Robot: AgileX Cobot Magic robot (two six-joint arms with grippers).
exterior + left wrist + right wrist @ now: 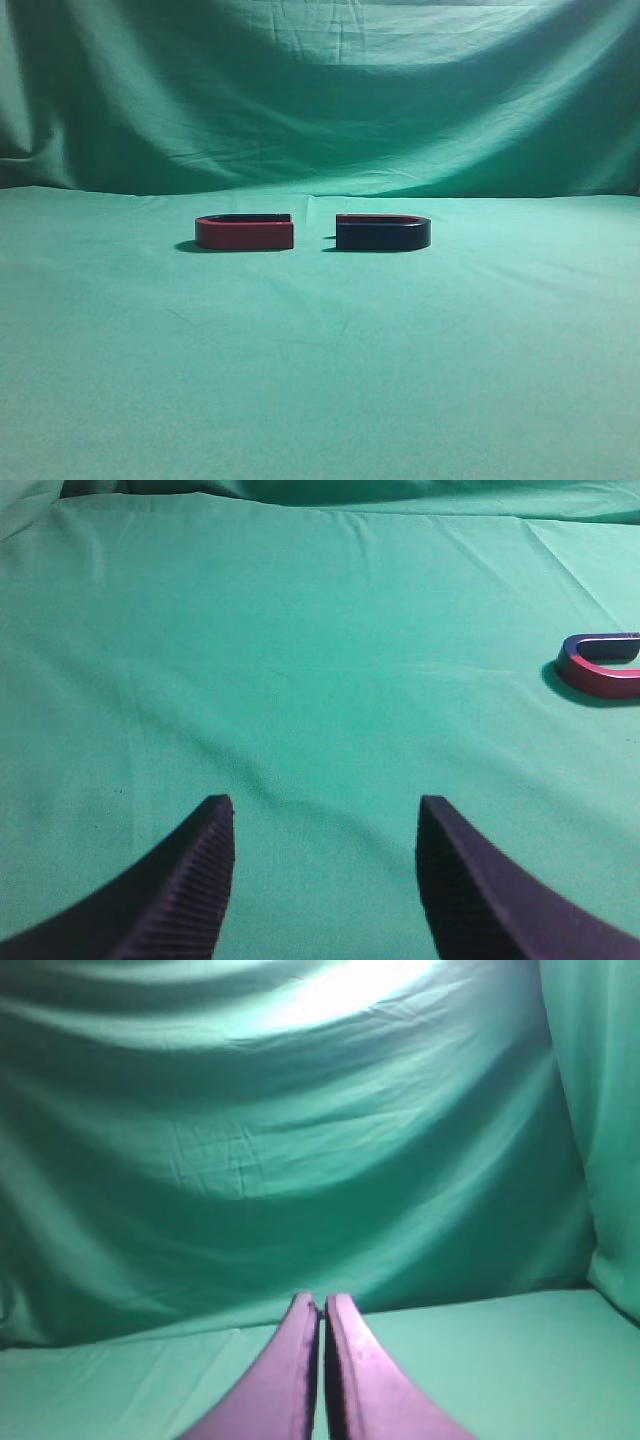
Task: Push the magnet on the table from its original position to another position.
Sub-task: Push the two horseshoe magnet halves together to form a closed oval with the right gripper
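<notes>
Flat U-shaped horseshoe magnet with dark navy-black side face and thin red rim (pixel 383 233) lying flat on table of wrinkled green cloth (pixel 320 380), right of centre, far half. Just left of it, well-separated by a gap, same-sized U-shaped magnet with red side face (pixel 245 232); open ends of the two facing each other. Left gripper (pixel 325 825) spread wide, nothing between ribbed fingers (pixel 195 880), hovering over bare cloth; only the red-faced magnet visible in its view, at far right edge. Right gripper (pixel 322 1320) pressed closed, empty, pointed toward draped green backdrop (pixel 300 1110); no magnet in its view. Neither gripper visible in exterior view. Judged: task not started, approach pending. Closed right gripper looks the better pusher, being on the dark magnet's side. Advisable: low contact on the side face, slow steady slide, push away from the red-faced magnet. Risks: magnetic pull or repulsion shifting the neighbour; cloth wrinkles snagging the base.
</notes>
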